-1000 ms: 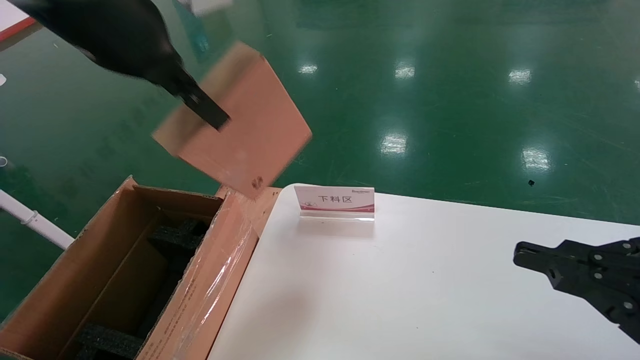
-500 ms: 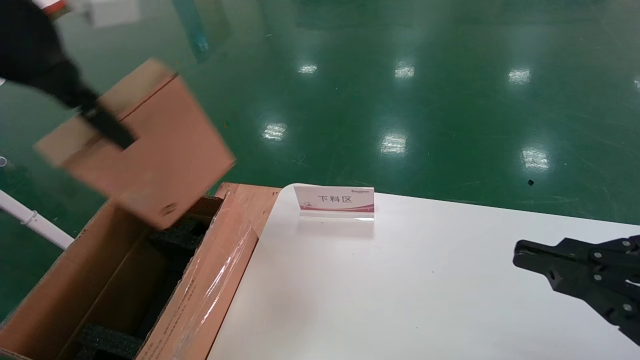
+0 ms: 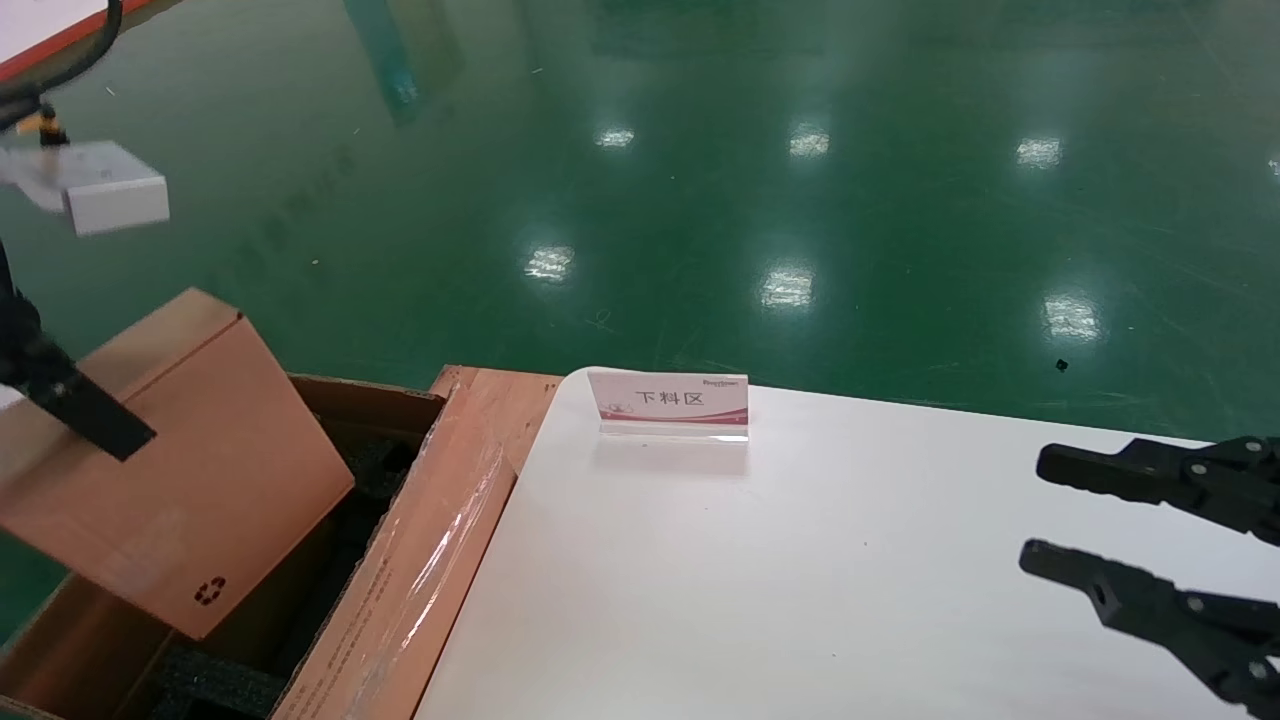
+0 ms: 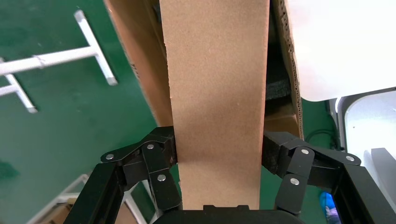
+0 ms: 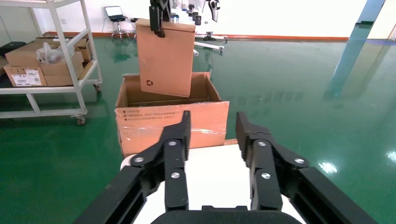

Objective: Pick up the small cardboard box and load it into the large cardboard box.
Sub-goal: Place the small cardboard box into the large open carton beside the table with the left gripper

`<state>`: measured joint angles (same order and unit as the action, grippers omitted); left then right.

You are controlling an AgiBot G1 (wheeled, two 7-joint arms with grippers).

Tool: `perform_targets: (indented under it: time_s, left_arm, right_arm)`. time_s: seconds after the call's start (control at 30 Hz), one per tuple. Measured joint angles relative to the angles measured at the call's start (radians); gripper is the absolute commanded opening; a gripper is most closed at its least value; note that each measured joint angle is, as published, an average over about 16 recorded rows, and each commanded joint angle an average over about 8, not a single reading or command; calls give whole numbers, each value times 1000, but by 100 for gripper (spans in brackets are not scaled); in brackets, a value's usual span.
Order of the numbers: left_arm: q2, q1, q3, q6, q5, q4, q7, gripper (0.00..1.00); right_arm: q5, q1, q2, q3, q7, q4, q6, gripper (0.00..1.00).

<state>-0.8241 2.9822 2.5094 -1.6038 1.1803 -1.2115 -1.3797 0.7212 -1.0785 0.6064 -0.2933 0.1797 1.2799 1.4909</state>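
**Operator:** Head view gives me the left gripper point(image 3: 85, 415) clamped on the small cardboard box point(image 3: 175, 470), which hangs tilted over the open mouth of the large cardboard box point(image 3: 400, 570). Its lowest corner, the one with the recycling mark, dips just below the carton's rim line.

**Supervisor:** How firm is that grip?

**Operator:** On my left wrist camera the fingers point(image 4: 154, 163) press against both broad faces of the small cardboard box point(image 4: 217, 93), one on each side, with its narrow tan edge running straight away from the palm. Beyond it I see the carton's wall point(image 4: 140, 60) and black foam point(image 4: 278, 86) inside.

**Supervisor:** And from the other side?

**Operator:** My right wrist camera looks across at the carton point(image 5: 173, 123). The small cardboard box point(image 5: 166, 58) stands nearly upright above it, held at its top edge by the left gripper point(image 5: 158, 18), its bottom edge already down between the carton's walls.

**Supervisor:** Right arm?

**Operator:** The right gripper point(image 3: 1045, 520) is parked over the white table point(image 3: 800, 580), well apart from the carton, jaws slightly open with nothing between them. A small sign point(image 3: 670, 400) stands on the table's far edge, near the carton's taped flap point(image 3: 440, 560).
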Motion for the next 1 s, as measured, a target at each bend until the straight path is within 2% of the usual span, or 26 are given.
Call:
perform_targets:
  time_s: [0.53, 1.0]
  left_arm:
    - [167, -107, -52, 65, 134, -96, -113, 0]
    - [259, -168, -53, 111, 238, -125, -163, 0]
  right_arm:
    - [-1, 0, 0, -1, 0, 0, 0, 100]
    - [-1, 0, -1, -2, -1, 0, -1, 100]
